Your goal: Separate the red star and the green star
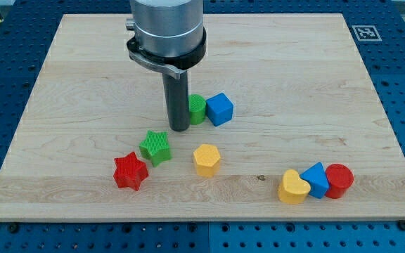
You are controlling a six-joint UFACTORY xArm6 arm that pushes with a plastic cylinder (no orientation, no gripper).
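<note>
Near the tabletop centre, my tip sits just above-right of the green star, touching or nearly touching a green block on its right. No hand on this rig, only the rod. Red star lies just beside the green star, lower-left, about touching. Blue cube adjoins the green block. Yellow hexagon sits right of the stars. Yellow heart, blue block, red cylinder cluster bottom right.

No readable text — perhaps too small.

The green block is partly hidden behind the rod; its shape is a cylinder. The arm housing is cut off by the view's top.
</note>
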